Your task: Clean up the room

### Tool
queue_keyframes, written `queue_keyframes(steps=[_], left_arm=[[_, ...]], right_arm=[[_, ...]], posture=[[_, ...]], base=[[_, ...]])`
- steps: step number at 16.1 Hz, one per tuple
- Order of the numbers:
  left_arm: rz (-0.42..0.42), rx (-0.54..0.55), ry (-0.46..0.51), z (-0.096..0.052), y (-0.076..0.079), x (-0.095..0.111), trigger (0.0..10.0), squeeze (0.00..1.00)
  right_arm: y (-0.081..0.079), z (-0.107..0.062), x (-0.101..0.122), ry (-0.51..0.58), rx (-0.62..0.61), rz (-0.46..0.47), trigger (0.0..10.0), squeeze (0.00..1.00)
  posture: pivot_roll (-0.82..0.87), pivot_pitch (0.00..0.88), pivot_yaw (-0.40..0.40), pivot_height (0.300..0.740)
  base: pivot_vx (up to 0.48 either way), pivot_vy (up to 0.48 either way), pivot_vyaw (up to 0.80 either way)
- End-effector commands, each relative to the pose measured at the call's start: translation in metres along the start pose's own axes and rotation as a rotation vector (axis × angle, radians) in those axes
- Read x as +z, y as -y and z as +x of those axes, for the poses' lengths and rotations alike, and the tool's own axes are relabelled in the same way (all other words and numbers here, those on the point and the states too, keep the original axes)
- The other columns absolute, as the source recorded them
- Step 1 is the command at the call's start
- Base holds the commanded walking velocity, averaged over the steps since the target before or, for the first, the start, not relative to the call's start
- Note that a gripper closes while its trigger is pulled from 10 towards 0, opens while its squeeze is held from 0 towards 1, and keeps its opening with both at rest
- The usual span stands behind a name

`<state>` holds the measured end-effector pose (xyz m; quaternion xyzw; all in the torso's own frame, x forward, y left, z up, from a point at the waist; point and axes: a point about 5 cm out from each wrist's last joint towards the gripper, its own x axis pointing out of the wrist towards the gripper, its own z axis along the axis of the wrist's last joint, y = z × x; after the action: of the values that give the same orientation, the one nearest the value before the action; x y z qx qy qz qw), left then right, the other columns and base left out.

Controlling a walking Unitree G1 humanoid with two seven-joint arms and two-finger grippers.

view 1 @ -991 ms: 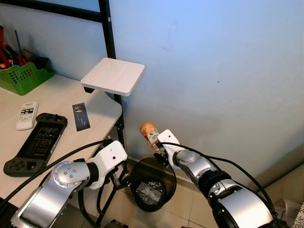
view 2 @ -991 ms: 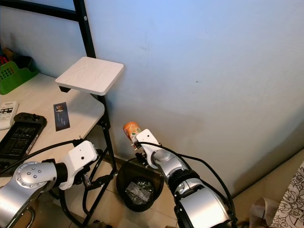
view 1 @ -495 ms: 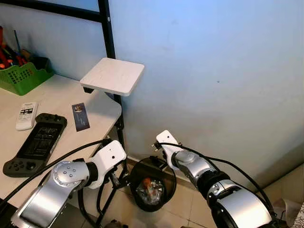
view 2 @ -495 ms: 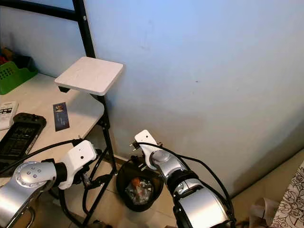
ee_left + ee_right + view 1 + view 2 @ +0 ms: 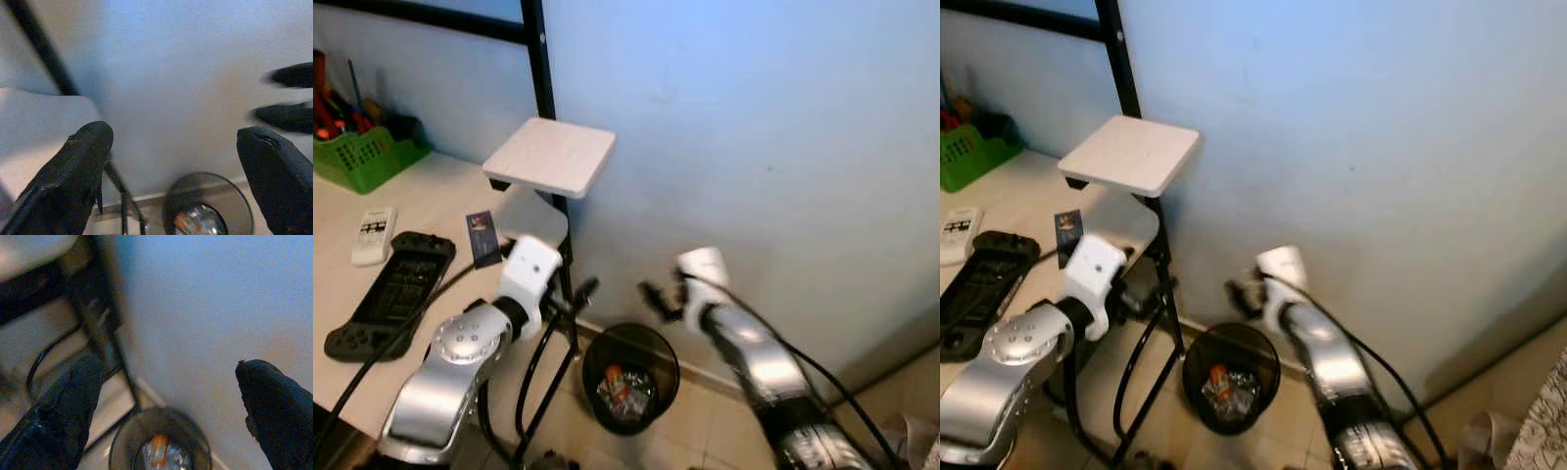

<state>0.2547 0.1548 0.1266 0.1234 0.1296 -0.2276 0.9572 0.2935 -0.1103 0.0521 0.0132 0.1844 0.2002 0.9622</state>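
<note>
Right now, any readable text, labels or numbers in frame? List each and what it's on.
None legible.
Remote control: button markings, too small to read.
Dark card on the desk: print blurred.
Orange container in the trash bin: label too small and blurred.
Handheld game console: screen dark, no text.

1. Looks like a home room, desk corner against a plain blue wall [image 5: 754, 108].
2. Bench [image 5: 431, 196] has a remote [image 5: 373, 235], game console [image 5: 391, 296], green basket [image 5: 362, 157].
3. Small bin [image 5: 628, 377] on tiled floor [image 5: 705, 446].

Bin [image 5: 629, 377] mouth open; desk legs [image 5: 540, 367] crowd beside.
</note>
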Motion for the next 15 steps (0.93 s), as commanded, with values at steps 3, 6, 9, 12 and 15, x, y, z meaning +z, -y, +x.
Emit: queue_keyframes(steps=[3, 6, 9, 12, 15], left_arm=[[-0.002, 0.137, 0.039, 0.005, -0.008, 0.005, 10.0, 0.0], [-0.077, 0.192, 0.058, 0.006, -0.009, 0.005, 10.0, 0.0], [-0.089, 0.169, 0.032, 0.004, 0.001, -0.002, 10.0, 0.0], [-0.095, 0.187, 0.032, 0.003, 0.001, -0.002, 10.0, 0.0], [-0.099, 0.198, 0.029, 0.002, 0.0, -0.003, 10.0, 0.0]], right_arm=[[0.025, -0.025, 0.034, 0.201, -0.212, 0.064, 10.0, 1.0], [0.028, -0.043, 0.047, 0.244, -0.241, 0.093, 10.0, 1.0], [0.025, -0.048, 0.052, 0.234, -0.242, 0.031, 10.0, 0.0], [0.019, -0.051, 0.046, 0.214, -0.248, 0.031, 10.0, 0.0], [0.015, -0.054, 0.044, 0.188, -0.24, 0.035, 10.0, 0.0]], posture=[[-0.05, 0.0, 0.042, 0.74], [-0.06, 0.0, 0.058, 0.74], [-0.06, 0.0, 0.056, 0.74], [-0.05, 0.0, 0.032, 0.74], [-0.05, 0.0, 0.028, 0.74]], base=[[0.0, 0.0, 0.0], [0.0, 0.0, 0.0], [0.0, 0.0, 0.0], [0.0, 0.0, 0.0], [0.0, 0.0, 0.0]])
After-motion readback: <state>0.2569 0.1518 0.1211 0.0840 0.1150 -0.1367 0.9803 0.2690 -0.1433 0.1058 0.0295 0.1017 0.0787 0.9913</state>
